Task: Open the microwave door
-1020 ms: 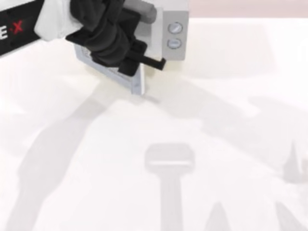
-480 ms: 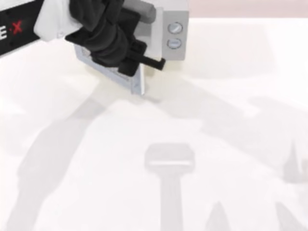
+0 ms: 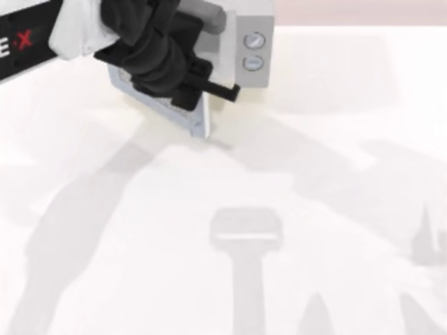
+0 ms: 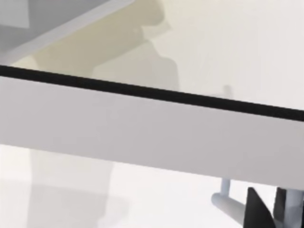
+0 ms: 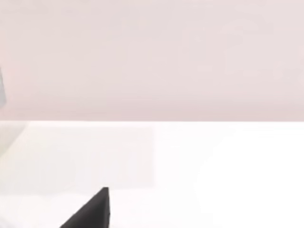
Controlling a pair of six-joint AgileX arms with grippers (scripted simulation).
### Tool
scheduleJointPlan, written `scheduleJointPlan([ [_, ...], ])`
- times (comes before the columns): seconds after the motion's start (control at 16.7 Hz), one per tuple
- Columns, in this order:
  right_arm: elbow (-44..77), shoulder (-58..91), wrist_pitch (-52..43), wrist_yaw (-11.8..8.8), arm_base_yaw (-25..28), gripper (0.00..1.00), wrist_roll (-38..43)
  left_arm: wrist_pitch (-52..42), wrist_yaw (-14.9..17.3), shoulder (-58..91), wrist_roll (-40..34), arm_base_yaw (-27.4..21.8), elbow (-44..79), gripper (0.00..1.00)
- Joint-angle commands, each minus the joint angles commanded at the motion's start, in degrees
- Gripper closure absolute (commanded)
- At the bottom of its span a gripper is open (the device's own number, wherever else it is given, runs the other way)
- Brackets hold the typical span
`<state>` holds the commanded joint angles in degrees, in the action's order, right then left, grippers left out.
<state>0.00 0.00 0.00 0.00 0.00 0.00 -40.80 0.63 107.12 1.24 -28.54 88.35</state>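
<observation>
The white table (image 3: 293, 209) takes up most of the top view. The microwave (image 3: 253, 21) sits at the far edge, a bit left of centre, two round knobs (image 3: 253, 51) stacked on its right-hand panel. The microwave door (image 3: 197, 124) is swung partway open, its free edge angled toward the near side. My left arm (image 3: 42, 35) comes in from the far left, and the left gripper (image 3: 209, 82) is right at the door, though I can't tell how wide its fingers are. In the right wrist view only a dark fingertip (image 5: 92, 211) of the right gripper shows.
</observation>
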Motion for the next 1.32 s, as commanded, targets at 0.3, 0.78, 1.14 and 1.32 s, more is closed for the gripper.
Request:
scheduleJointPlan([
  [0.3, 0.0, 0.0, 0.0, 0.0, 0.0, 0.00, 0.0, 0.0, 0.5, 0.0, -0.1, -0.3, -0.2, 1.00],
  [0.78, 0.0, 0.0, 0.0, 0.0, 0.0, 0.00, 0.0, 0.5, 4.5, -3.6, 7.8, 2.6, -4.5, 1.00],
  [1.14, 0.0, 0.0, 0.0, 0.0, 0.0, 0.00, 0.0, 0.5, 4.5, -3.6, 7.8, 2.6, -4.5, 1.00],
  [1.32, 0.0, 0.0, 0.0, 0.0, 0.0, 0.00, 0.0, 0.5, 4.5, -3.6, 7.8, 2.6, -4.5, 1.00],
])
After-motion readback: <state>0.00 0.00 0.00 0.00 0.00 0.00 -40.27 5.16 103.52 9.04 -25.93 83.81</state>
